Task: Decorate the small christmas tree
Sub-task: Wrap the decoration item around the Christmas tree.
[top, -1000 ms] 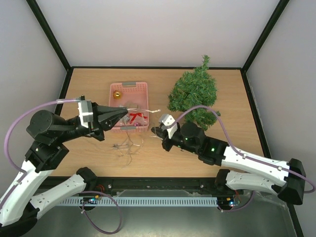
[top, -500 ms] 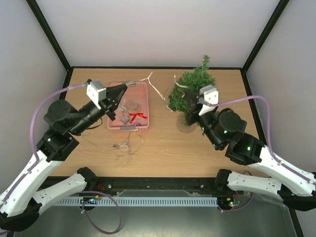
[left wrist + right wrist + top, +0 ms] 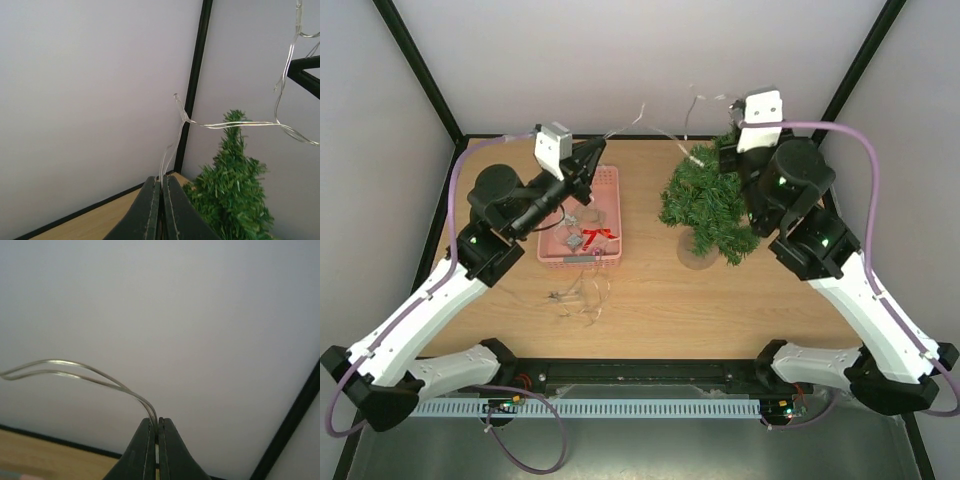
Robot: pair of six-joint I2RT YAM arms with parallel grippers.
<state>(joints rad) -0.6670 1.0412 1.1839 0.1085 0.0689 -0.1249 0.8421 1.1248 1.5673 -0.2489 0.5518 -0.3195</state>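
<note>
The small christmas tree [image 3: 710, 200] stands at the back right of the table, and its top also shows in the left wrist view [image 3: 232, 195]. A thin clear string of wire lights [image 3: 665, 125] hangs in the air between both grippers. My left gripper [image 3: 601, 146] is raised above the pink basket and shut on one end of the wire [image 3: 225, 124]. High by the tree's tip, my right gripper [image 3: 728, 140] is shut on the other end [image 3: 90, 372]. The left jaws [image 3: 161, 181] and the right jaws [image 3: 158, 422] are pressed together round the strands.
A pink plastic basket [image 3: 582, 262] left of the tree holds a red bow [image 3: 600, 236] and other ornaments. Loose wire [image 3: 575, 300] trails on the table in front of the basket. Walls with black frame posts [image 3: 192, 95] enclose the back and sides.
The right arm has lifted its end of the wire from low over the table. The left gripper rose toward the back over the basket; the right swung from the table's middle to above the tree's top.
</note>
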